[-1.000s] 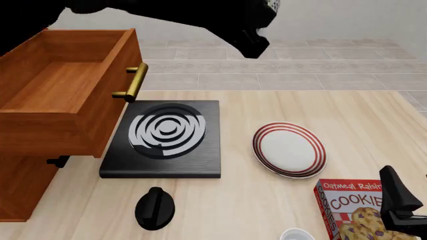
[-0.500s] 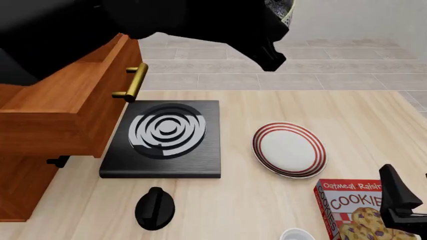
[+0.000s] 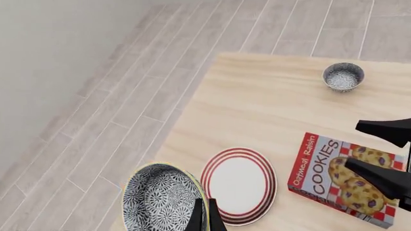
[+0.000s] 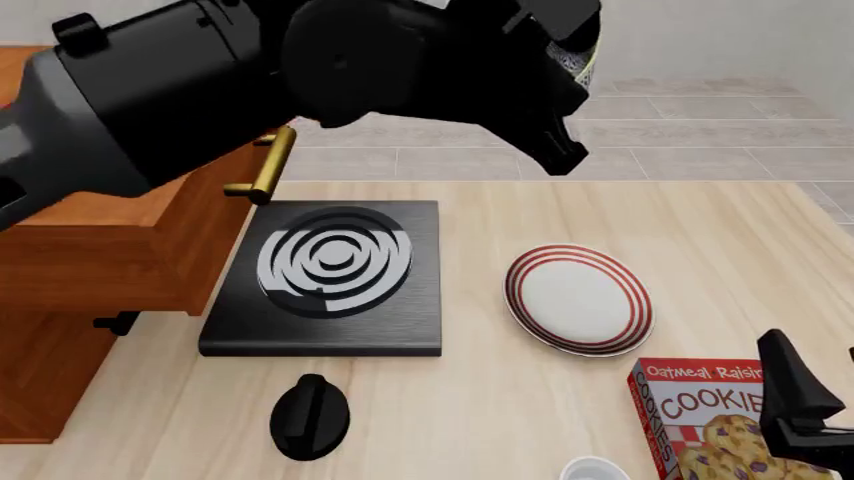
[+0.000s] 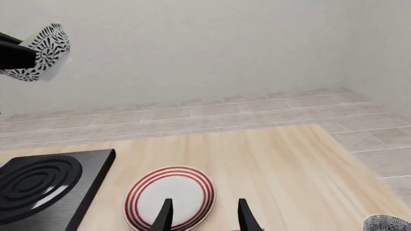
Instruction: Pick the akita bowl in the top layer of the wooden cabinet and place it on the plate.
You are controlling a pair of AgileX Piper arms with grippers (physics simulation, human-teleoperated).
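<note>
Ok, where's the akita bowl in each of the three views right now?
Front view: akita bowl only peeks out at the top, behind the left gripper, above the table.
Left wrist view: held on its rim by the left gripper, beside the plate.
Right wrist view: high against the wall, far above the plate.
Shared landmark: the red-ringed plate.

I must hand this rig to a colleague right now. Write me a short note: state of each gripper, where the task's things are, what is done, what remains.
Left gripper: shut on the akita bowl, held by its rim, high in the air above the table.
Right gripper: open, holding nothing, low near the cookie box.
Plate: on the table, nothing on it, right of the stove slab.
Top drawer of the wooden cabinet: pulled open.
Done: bowl taken out and lifted.
Left: carry the bowl over the plate, lower it, release.
</note>
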